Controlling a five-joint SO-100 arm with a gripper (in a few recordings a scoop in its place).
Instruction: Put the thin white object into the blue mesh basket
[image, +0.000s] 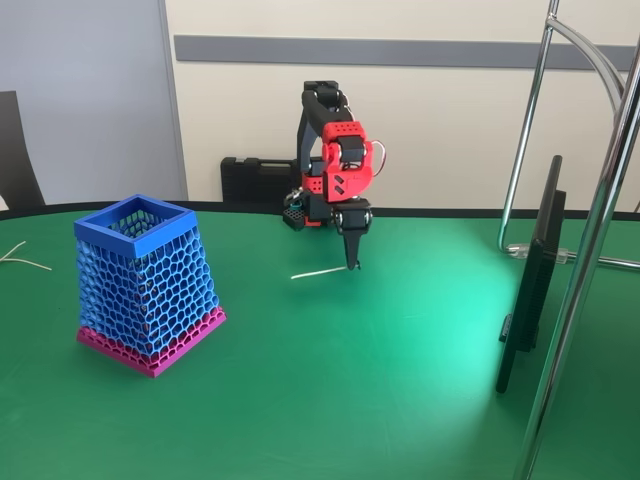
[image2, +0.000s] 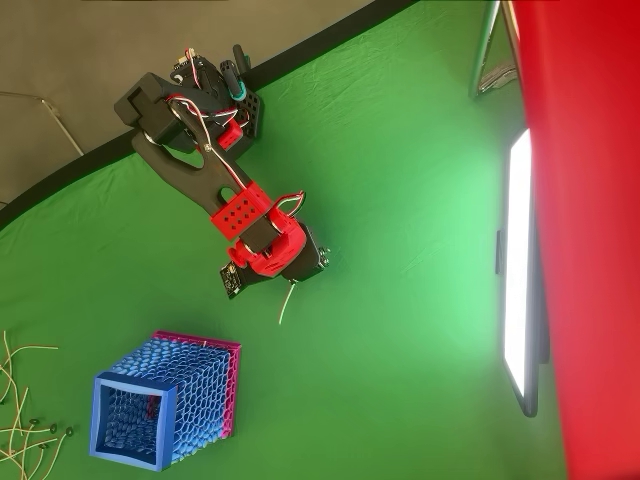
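The red-and-black arm's gripper (image: 351, 262) is pointing down with its jaws pinching one end of the single thin, off-white, gently curved wire (image: 318, 271), whose long axis is running leftward from the fingertips, just above the green cloth table (image: 380, 400) in the fixed view. Open cloth is lying all around it. One tall blue honeycomb-mesh basket with a magenta-pink base (image: 148, 283) is standing well apart, lower left; several loose white strands (image2: 22, 420) are lying beyond it at the table's edge.

Green-covered table (image: 400, 400); blue mesh basket (image: 148, 282) stands on it, loose white strands (image2: 20, 400) at one edge.
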